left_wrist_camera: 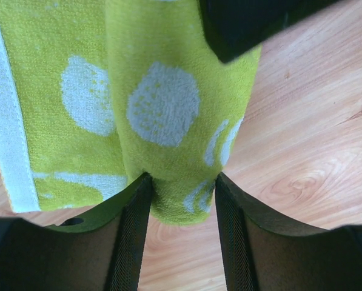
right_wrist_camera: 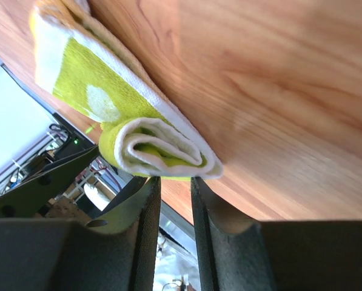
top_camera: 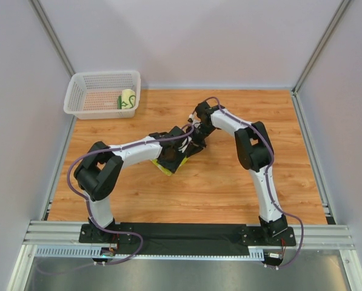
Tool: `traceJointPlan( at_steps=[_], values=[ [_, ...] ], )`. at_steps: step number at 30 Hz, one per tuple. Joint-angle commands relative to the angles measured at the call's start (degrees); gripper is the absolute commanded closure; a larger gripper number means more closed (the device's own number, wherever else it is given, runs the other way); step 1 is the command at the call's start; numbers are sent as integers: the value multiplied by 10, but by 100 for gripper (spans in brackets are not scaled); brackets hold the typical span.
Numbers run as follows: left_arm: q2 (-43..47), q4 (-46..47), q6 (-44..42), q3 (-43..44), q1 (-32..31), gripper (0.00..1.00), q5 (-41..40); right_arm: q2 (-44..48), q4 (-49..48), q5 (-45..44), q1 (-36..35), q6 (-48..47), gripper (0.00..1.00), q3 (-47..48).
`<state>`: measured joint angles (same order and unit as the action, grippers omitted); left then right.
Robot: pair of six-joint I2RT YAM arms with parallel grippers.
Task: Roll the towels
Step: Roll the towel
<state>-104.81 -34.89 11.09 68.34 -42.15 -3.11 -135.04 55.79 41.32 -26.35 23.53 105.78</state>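
Observation:
A lime-yellow towel (top_camera: 164, 168) with pale dots lies mid-table, partly rolled. In the left wrist view the roll (left_wrist_camera: 168, 109) runs away from the camera, and my left gripper (left_wrist_camera: 184, 182) is part open around its near end, both fingertips at its sides. The towel's flat part (left_wrist_camera: 53, 91) with a white hem spreads to the left. The right wrist view shows the roll's spiral end (right_wrist_camera: 162, 148) just beyond my right gripper (right_wrist_camera: 176, 179), whose jaws stand narrowly open with nothing between them. Both grippers (top_camera: 179, 151) (top_camera: 196, 140) meet over the towel. Another rolled towel (top_camera: 127, 98) lies in the basket.
A white mesh basket (top_camera: 71, 97) stands at the back left corner of the wooden table (top_camera: 247, 115). Grey walls close in the left, right and back sides. The right arm's black fingers (left_wrist_camera: 247, 24) reach over the far end of the roll.

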Motion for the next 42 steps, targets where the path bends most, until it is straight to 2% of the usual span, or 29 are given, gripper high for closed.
traceJointPlan(
  at_steps=[1, 5, 9, 13, 18, 21, 26, 34, 42],
  values=[
    [-28, -10, -12, -40, 1, 47, 4, -8, 8, -15, 7, -1, 71, 36],
    [-30, -5, -15, -48, 1, 49, 25, 0, 9, -12, 9, -3, 72, 28],
    [-32, -9, -15, -46, 1, 55, 27, 23, -1, -13, 19, -4, 72, -3],
    [-29, -18, -18, -35, 1, 62, 64, 58, -20, -5, 50, -1, 72, -50],
    [-38, -75, -8, 35, 1, 63, 101, 116, -38, 2, 96, 2, 72, -111],
    [-50, -106, 8, 86, 8, 64, 148, 144, -40, 3, 117, 0, 72, -137],
    [-75, -127, 46, 134, 36, 66, 291, 179, -45, 8, 133, -1, 72, -172],
    [-77, -85, 108, 108, 110, 68, 469, 226, -99, 61, 132, 5, 68, -250],
    [-101, -84, 133, 92, 161, 68, 543, 234, -139, 94, 111, 12, 58, -264]
  ],
)
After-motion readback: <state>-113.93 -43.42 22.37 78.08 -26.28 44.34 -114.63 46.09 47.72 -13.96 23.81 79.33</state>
